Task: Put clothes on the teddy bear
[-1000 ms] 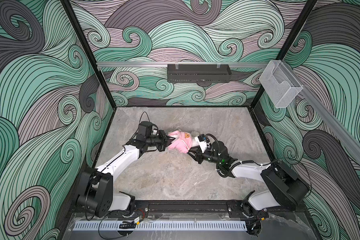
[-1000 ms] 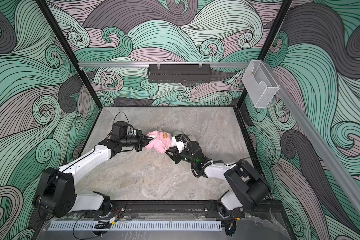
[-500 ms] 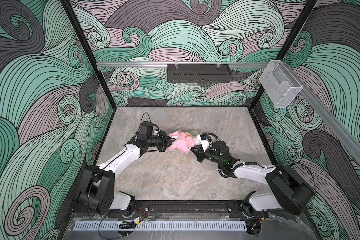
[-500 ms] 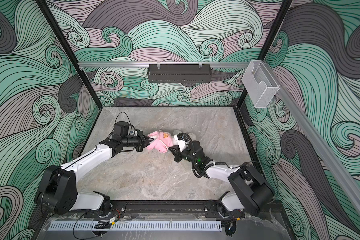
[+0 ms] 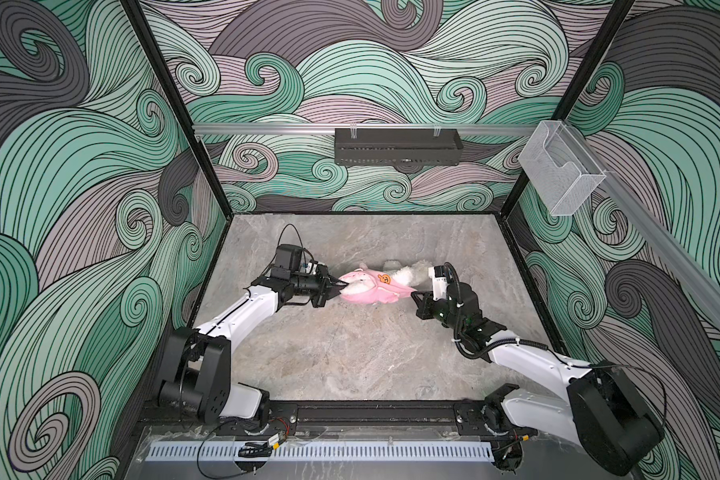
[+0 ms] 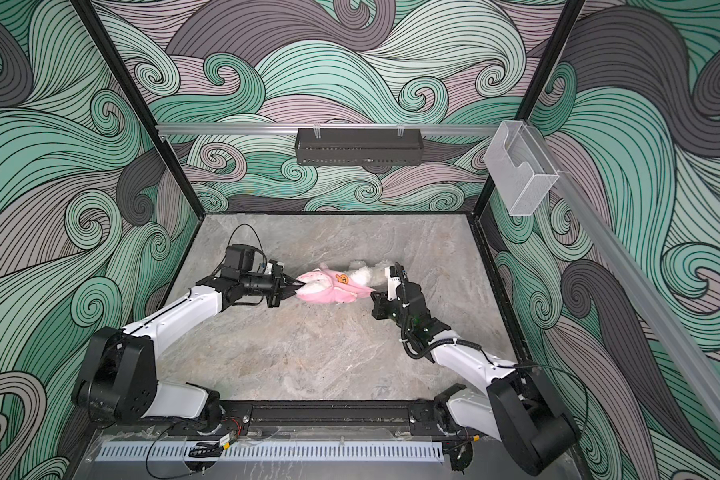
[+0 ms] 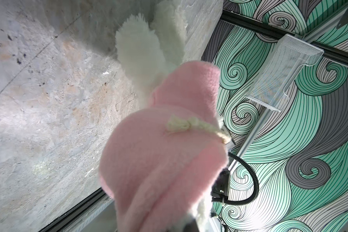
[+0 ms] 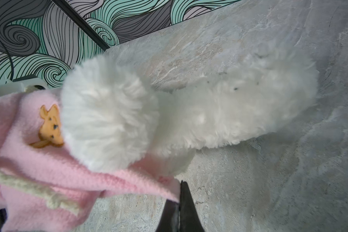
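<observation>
In both top views the teddy bear (image 5: 408,272) (image 6: 366,272) lies on its side mid-table, white and fluffy, its upper half inside a pink shirt (image 5: 371,291) (image 6: 329,291). An orange bear-face print (image 8: 50,126) shows on the shirt. My left gripper (image 5: 341,284) (image 6: 296,284) is shut on the shirt's left end; in the left wrist view pink fabric (image 7: 165,160) fills the lower middle and hides the jaws. My right gripper (image 5: 414,294) (image 8: 179,200) is shut on the shirt's hem at the right, below the bear's white legs (image 8: 209,116). The bear's face is hidden.
A black tray (image 5: 398,145) hangs on the back wall's rail. A white wire-mesh holder (image 5: 562,174) is fixed to the right wall. Patterned walls enclose the grey stone table (image 5: 350,353), and a black rail (image 5: 371,411) runs along its front edge.
My right gripper has closed on the shirt's hem and drawn back slightly to the right, stretching the shirt. The left gripper has kept its hold and place.
</observation>
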